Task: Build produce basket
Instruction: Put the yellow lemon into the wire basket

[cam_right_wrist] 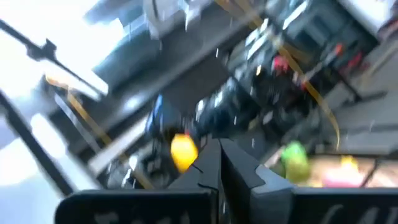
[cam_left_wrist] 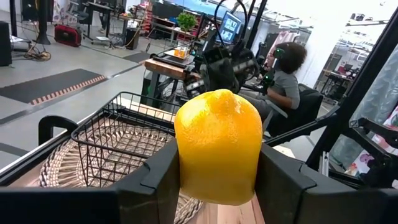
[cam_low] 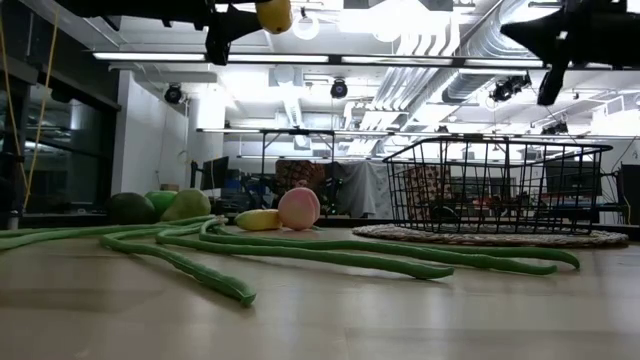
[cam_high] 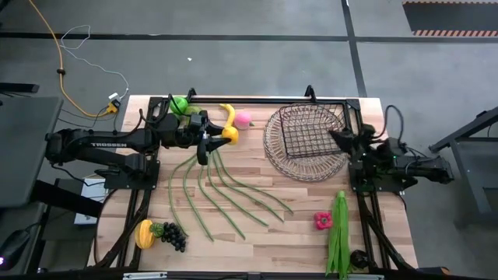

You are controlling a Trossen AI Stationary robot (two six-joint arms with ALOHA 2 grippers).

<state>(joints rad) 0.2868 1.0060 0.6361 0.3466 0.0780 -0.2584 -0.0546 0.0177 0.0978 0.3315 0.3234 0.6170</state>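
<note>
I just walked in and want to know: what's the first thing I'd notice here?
The bright yellow toy lemon, pinched in the left gripper above the wooden table. Then the long green toy beans fanned across the table's middle, and the rectangular wire basket by the right gripper, which is moving.

A yellow lemon (cam_left_wrist: 217,146) hangs clamped above the table left of centre, long green beans (cam_high: 222,190) fan below it, and the rectangular wire basket (cam_high: 307,144) sits empty at upper right.
</note>
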